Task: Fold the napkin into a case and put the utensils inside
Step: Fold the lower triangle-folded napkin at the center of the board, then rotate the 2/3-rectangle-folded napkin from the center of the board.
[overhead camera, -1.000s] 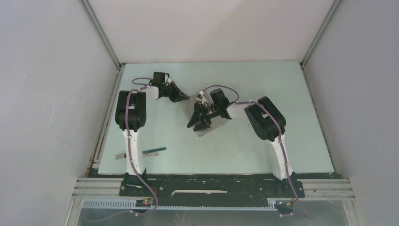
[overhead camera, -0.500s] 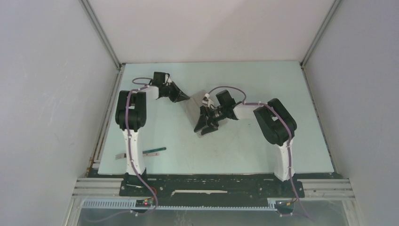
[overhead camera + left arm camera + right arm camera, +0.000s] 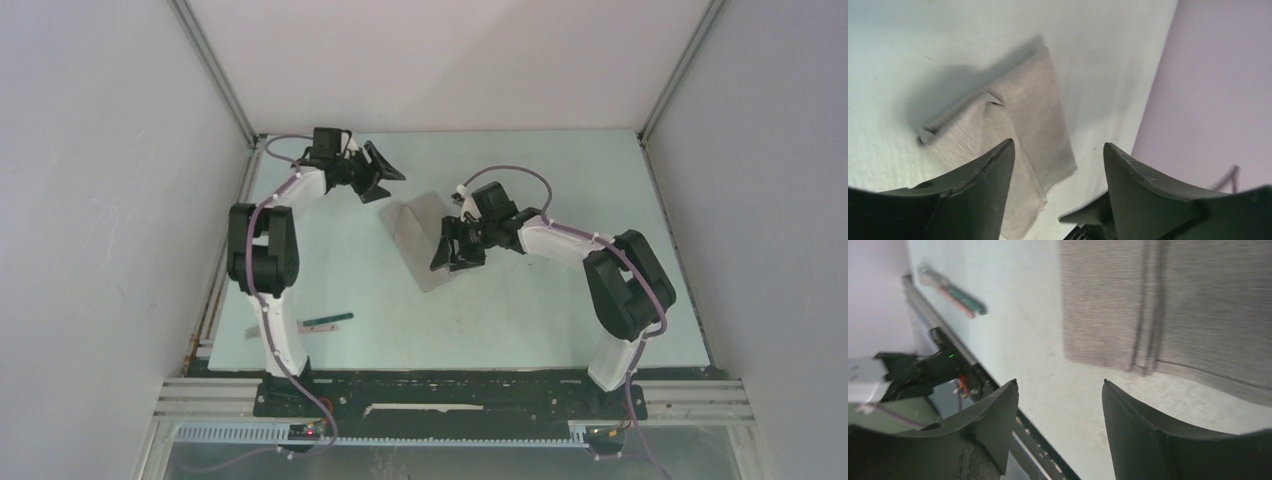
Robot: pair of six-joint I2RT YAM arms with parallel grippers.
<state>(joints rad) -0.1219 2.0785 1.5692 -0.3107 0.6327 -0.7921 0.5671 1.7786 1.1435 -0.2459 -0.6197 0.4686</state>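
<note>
My left hand (image 3: pixel 1058 146) hangs spread and empty near the far end of the napkin (image 3: pixel 1030 117); my right hand (image 3: pixel 1059 384) is spread and empty too, over its near end. The cloth lies as a narrow layered strip in the middle of the bench (image 3: pixel 540 320), with one fold puckered; I'd press that pucker flat and square the layers, keeping the open side reachable. The case (image 3: pixel 410 235) looks to hold nothing; the green-handled utensil (image 3: pixel 962 298) lies well apart, by the left arm's base.
</note>
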